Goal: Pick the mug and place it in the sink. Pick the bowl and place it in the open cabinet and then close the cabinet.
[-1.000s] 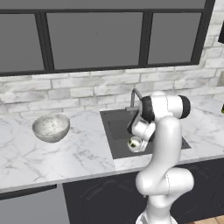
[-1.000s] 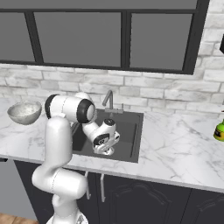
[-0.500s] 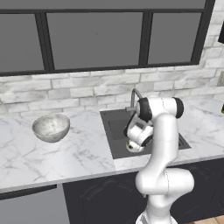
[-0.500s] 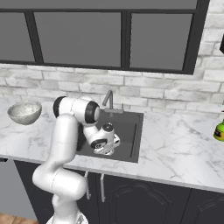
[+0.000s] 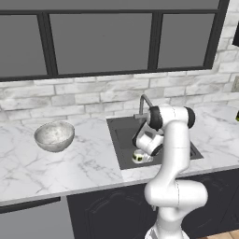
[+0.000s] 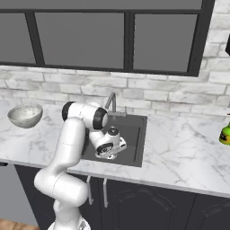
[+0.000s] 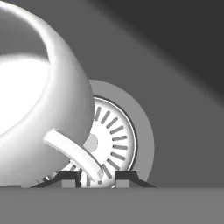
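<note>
Mug [image 7: 39, 109]: in the sink, over the drain; in the hand view it looms huge at the left, cut off by the top and left edges, its curved handle [image 7: 72, 153] reaching down between the two tips. In the left base view it is a small pale thing with a yellow-green patch [image 5: 138, 156], half hidden under the hand.
Fingers [image 7: 98, 177]: narrowly parted, the mug's handle between them; whether the tips press on it I cannot tell, since just their upper ends show.
Hand: low in the sink in both base views [image 6: 109, 150]; the tips themselves are too small to make out there.
Sink [image 5: 122, 133]: dark basin set into the desk; the arm covers much of it.
Drain [image 7: 116, 140]: round, slotted, partly hidden behind the mug.
Faucet [image 5: 143, 103]: slim, at the back rim; its base shows beside the arm in the left base view.
Bowl [image 5: 54, 136]: upright on the desk [image 5: 70, 163], well left of the sink, apart from everything.
Bottle [image 6: 225, 133]: green, at the right edge of the right base view, cut off.
</note>
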Tool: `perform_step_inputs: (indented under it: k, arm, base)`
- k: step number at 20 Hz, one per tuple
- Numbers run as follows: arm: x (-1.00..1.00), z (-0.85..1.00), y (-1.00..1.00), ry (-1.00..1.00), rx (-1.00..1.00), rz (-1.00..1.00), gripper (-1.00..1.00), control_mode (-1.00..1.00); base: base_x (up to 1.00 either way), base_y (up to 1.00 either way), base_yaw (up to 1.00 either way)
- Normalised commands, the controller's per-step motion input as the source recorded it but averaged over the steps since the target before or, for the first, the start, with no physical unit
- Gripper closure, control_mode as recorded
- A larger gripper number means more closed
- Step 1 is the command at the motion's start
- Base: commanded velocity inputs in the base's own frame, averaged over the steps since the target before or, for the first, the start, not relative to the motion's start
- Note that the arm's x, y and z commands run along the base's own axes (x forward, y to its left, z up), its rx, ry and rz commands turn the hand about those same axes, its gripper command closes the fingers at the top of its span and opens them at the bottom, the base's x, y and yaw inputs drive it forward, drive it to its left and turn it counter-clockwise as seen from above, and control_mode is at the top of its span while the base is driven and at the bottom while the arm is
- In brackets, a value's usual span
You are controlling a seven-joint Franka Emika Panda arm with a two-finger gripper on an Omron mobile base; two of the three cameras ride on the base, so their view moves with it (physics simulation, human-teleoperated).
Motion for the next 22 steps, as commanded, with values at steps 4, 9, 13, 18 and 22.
perform_step_inputs:
  k: [4,9,13,18,22]
  arm:
    - [0.15,0.00,0.03,0.00,0.00,-0.06,-1.00,-1.00]
    - [-0.04,0.37,0.00,-0.01,0.00,0.00,-1.00,-1.00]
    - [-0.22,0.65,0.00,-0.04,0.00,0.00,-1.00,-1.00]
    - [-0.36,0.62,0.00,-0.05,0.00,0.00,-1.00,-1.00]
    - [-0.42,0.75,-0.01,-0.09,0.00,0.00,-1.00,-1.00]
  base:
    - [0.00,0.00,0.00]
    - [0.00,0.00,0.00]
    - [0.00,0.00,0.00]
    - [0.00,0.00,0.00]
    - [0.00,0.00,0.00]
